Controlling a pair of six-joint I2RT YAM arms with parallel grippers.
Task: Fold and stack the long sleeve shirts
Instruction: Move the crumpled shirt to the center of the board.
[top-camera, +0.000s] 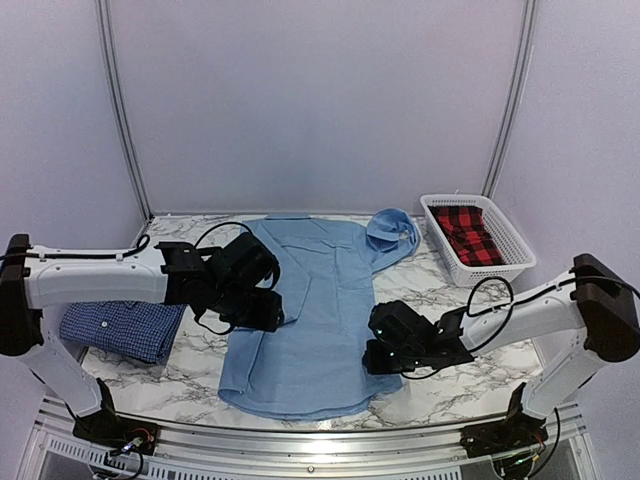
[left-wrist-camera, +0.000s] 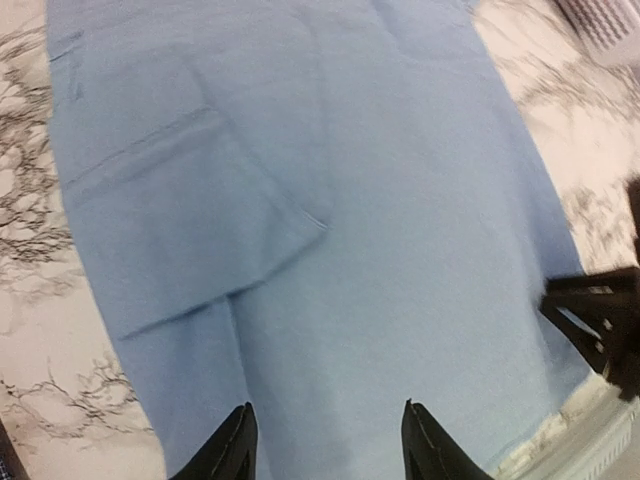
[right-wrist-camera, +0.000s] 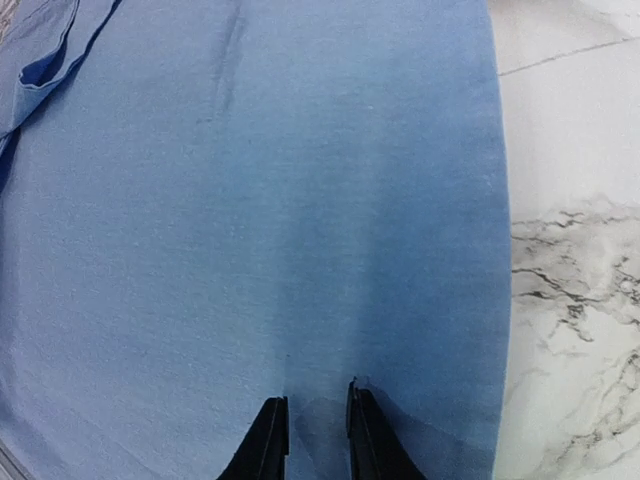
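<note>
The light blue shirt (top-camera: 330, 320) lies flat in the middle of the frame with one sleeve folded across its left side, ready for the next fold. At its lower right edge the right claw (right-wrist-camera: 317, 440) has its fingers nearly together, apparently pinching cloth to drag the shirt along the table. The left claw (left-wrist-camera: 325, 455) hangs above the left side, fingers apart, gripping nothing. The checked shirt (top-camera: 120, 328) sits folded at far left, probably the base of the stack.

Looks like a robotics lab booth: white panel walls (top-camera: 320, 100) at twelve o'clock, marble-patterned counter (top-camera: 440, 395), left arm (top-camera: 90, 275) and right arm (top-camera: 530, 305) bolted to a rail (top-camera: 300, 445) at six o'clock.
</note>
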